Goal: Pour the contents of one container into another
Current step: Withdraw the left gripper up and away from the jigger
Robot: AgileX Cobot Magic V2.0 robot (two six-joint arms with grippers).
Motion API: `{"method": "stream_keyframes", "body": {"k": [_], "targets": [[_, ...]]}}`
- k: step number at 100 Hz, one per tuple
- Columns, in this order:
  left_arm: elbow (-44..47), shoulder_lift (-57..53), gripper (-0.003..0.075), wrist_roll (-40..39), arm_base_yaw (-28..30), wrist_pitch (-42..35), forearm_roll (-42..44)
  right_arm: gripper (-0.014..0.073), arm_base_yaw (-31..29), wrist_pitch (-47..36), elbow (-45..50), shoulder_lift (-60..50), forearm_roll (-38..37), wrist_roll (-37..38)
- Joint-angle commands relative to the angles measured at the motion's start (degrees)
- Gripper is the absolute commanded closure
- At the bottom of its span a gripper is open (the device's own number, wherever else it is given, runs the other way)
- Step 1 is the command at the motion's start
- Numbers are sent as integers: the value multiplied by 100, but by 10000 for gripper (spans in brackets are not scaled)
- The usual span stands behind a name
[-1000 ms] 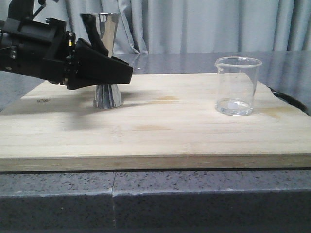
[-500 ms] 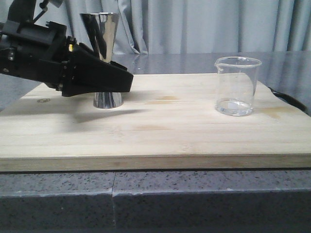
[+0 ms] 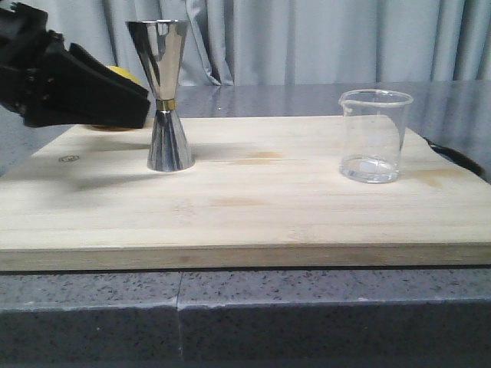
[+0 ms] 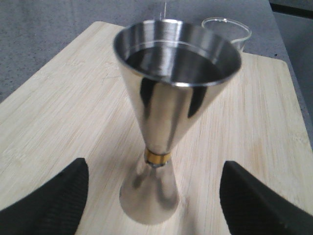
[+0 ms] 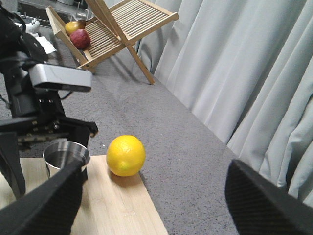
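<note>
A: Where do the vessels stand?
B: The jigger (image 3: 169, 96) stands upright on the board's (image 3: 253, 199) left side; the beaker (image 3: 374, 136) stands well apart to its right, nearly empty.

A: The end effectors?
B: The left end effector (image 4: 154, 196) is spread wide, gripping nothing, its fingers just to the left of the jigger. The right end effector (image 5: 151, 196) is also wide, away from the board.

A: Risk?
B: A brushing finger could topple the narrow-waisted jigger and spill it.
</note>
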Motion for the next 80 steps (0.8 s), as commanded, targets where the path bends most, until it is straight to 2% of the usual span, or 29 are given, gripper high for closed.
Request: {"method": "stream_keyframes", "body": {"k": [1,20,30,43,52,59,64,72,80], "targets": [[-159,-438,201,-326,176,693,52,52,-37,-98,-187,-201,333,-38],[-159,-1051,206,-579,827,693,376,52,-37,-75,-187,-201,333,-27],[-159,-1427,209,-970,1265,693,162,52,-37,352,-187,-201,611,404],[-159,-1781,252,-1063,1823,693,-936,52,-37,1587,-212,-201,1416,438],[-252,-1935,274,-1063,2229,525,-1828,52,-37,2579,-398,-201,1586,428],[-415,-1989,279,-1063,2514,170,-2346,52,-37,3418,-612,-201,1586,428],[-606,-2051,279,-1063,2672,-203,-2359,52,-37,4119,-818,-201,1586,428],[-989,-2118,279,-1063,2806,-1098,-2359,52,-37,5102,-1128,-201,1586,428],[-1411,-2178,279,-1063,2816,-2124,-2359,52,-37,5718,-1466,-201,1454,428]]}}
